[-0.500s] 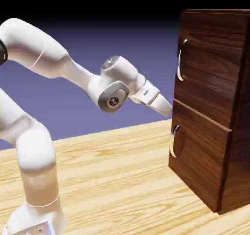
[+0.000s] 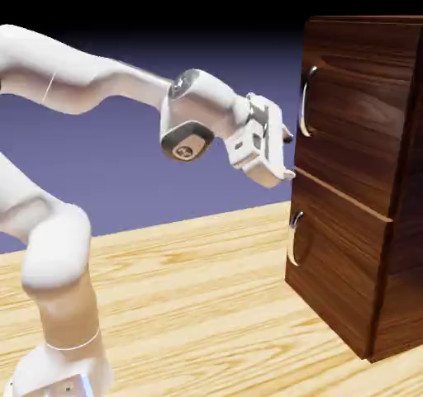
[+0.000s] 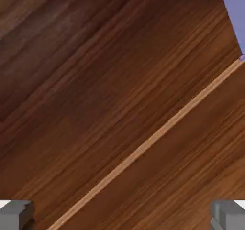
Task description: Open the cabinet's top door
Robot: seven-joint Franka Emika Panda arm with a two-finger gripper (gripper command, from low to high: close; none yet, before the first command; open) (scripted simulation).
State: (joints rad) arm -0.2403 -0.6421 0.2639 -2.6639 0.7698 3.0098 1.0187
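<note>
Pale wood-grain tabletop (image 2: 190, 304) spans the lower part of the exterior view, with a blue-violet backdrop (image 2: 198, 210) behind it that darkens to black at the top. Mounted at the exterior view's left, my white arm (image 2: 58, 247) extends toward the cabinet (image 2: 405, 280), which stands upright at the exterior view's right. Top door (image 2: 355, 123): upper dark-brown panel, closed, curved silver handle (image 2: 306, 102) along its left edge. Lower door (image 2: 335, 267): matching panel directly beneath, closed, with its own curved silver handle (image 2: 293, 238). My pincer (image 2: 288, 156) is positioned near the left edge of the top door, below the level of the upper handle — fingers apart, nothing between them. In the hand view, my two grey fingertips (image 3: 16, 214) sit wide apart at the bottom corners; wood grain fills most of the frame — a lighter seam (image 3: 143, 145) crosses it diagonally
</note>
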